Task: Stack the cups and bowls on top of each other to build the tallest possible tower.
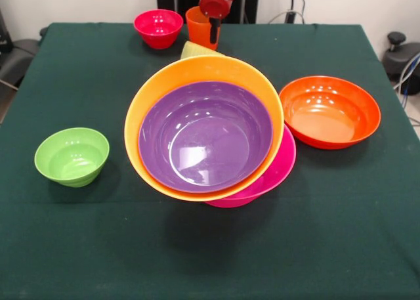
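A glossy purple bowl (pixel 205 137) nests tilted in a yellow-orange bowl (pixel 197 73) over a pink bowl (pixel 279 172), mid-table (pixel 210 247). The tool (pixel 214 21) meets a ribbed orange cup (pixel 198 25); whether apart or together, I cannot tell.

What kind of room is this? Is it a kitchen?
Probably not a kitchen. It looks like a robot lab or workshop: a table under a dark green cloth, a robot gripper reaching down at the far edge, cables at the side, and bright plastic bowls set out for stacking.

Leaning tower (pixel 210 139); orange cup (pixel 199 25) apart
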### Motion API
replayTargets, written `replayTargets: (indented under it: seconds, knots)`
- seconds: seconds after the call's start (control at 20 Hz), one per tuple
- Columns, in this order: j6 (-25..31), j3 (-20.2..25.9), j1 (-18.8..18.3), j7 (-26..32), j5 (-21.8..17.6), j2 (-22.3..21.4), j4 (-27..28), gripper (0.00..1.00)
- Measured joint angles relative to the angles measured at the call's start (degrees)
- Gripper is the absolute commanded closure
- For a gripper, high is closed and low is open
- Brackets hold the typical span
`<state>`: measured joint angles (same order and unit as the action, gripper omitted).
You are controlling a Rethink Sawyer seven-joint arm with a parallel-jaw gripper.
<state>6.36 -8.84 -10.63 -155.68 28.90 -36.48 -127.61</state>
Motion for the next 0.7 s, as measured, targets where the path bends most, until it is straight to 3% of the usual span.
replayTargets:
  seconds: [0.4,0.7]
  knots:
    - [0.00,-0.02,-0.54,0.00,0.00,-4.86,-3.49,0.00]
    - [-1.36,0.85,-4.81,0.00,-0.63,-6.13,-5.76,0.00]
